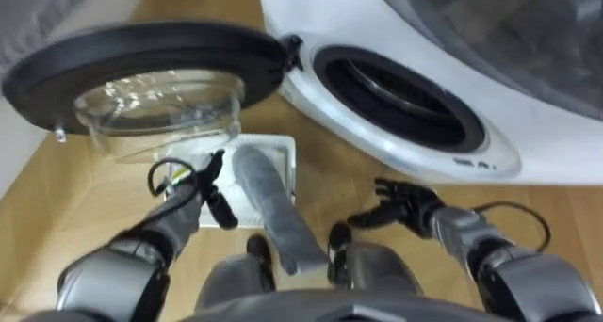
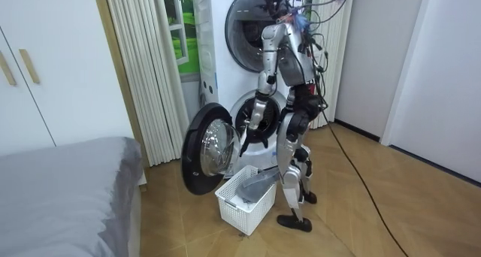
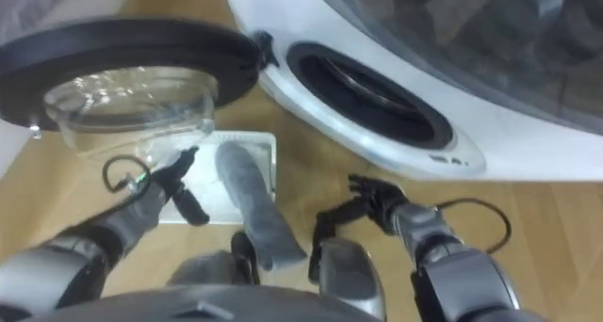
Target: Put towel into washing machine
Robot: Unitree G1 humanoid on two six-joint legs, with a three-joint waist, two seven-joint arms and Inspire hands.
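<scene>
Before the washing machine (image 1: 330,21) with door (image 1: 141,54) swung wide, reach down into the white basket (image 1: 283,151) on the floor and gather the grey towel (image 1: 273,209) lying there at mid-length, closing left hand (image 1: 193,198) and right hand (image 1: 405,204), both loosely spread and empty, round it.

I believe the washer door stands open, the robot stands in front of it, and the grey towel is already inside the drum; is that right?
Not quite: the grey towel lies in the white basket on the floor at the robot's feet, not in the drum, as the room view shows. The door is indeed open, with the robot standing before it.
</scene>
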